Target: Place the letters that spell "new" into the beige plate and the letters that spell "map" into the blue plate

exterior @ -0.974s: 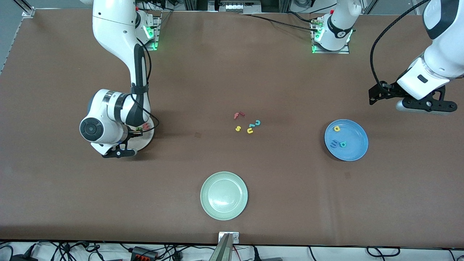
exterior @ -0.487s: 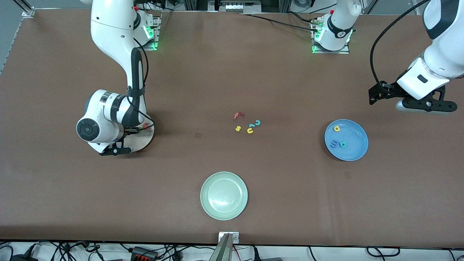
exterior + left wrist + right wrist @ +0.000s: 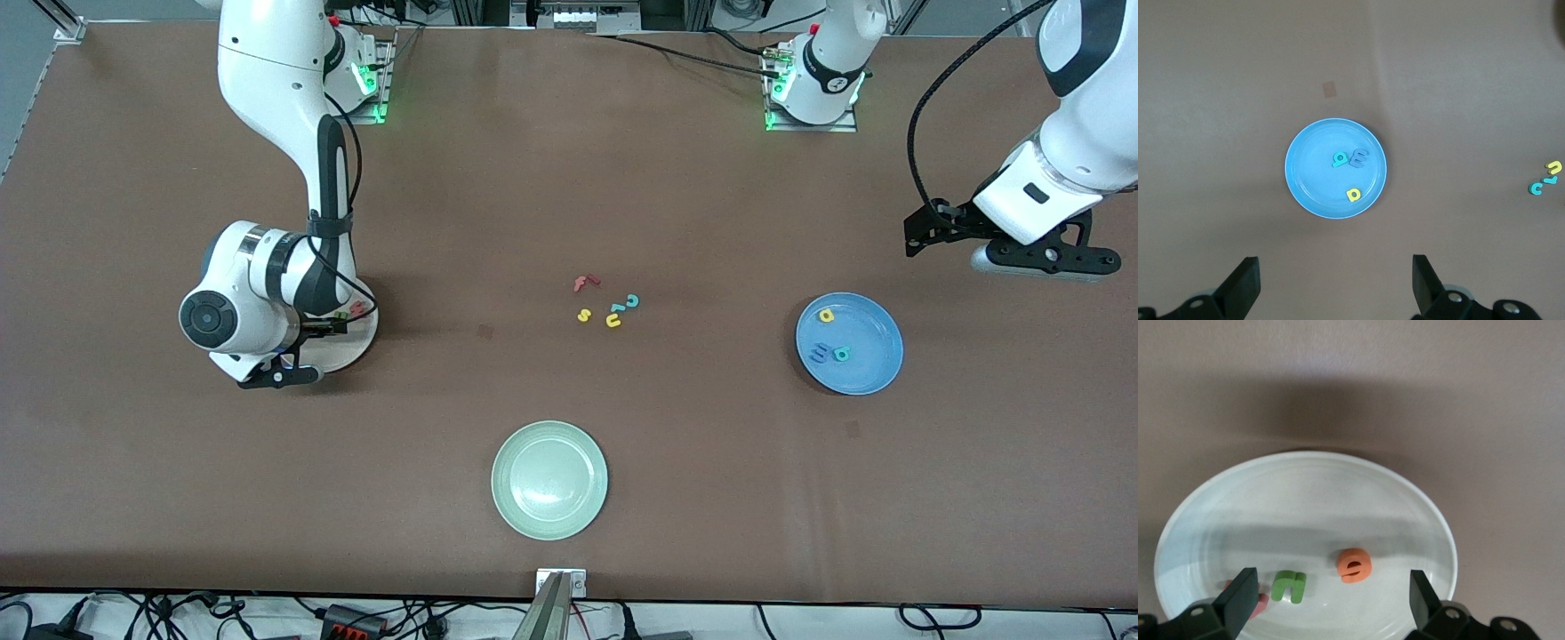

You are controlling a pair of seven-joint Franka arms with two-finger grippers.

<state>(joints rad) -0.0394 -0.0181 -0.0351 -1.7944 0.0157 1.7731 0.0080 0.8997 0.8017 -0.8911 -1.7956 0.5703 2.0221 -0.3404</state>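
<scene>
Both grippers stood wide open, holding nothing.
Right gripper (image 3: 1328, 603) hovered over the beige plate (image 3: 1305, 487); left gripper (image 3: 1335, 290) waited above the table (image 3: 569, 178), at the blue plate's (image 3: 876, 373) two o'clock.

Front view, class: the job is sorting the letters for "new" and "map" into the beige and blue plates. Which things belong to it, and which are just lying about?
Belonging:
- beige plate holding green n, orange e, pinkish w
- blue plate holding yellow a, blue m, teal p

Lying about:
- pale green plate
- red f
- yellow s
- yellow u
- teal c
</scene>
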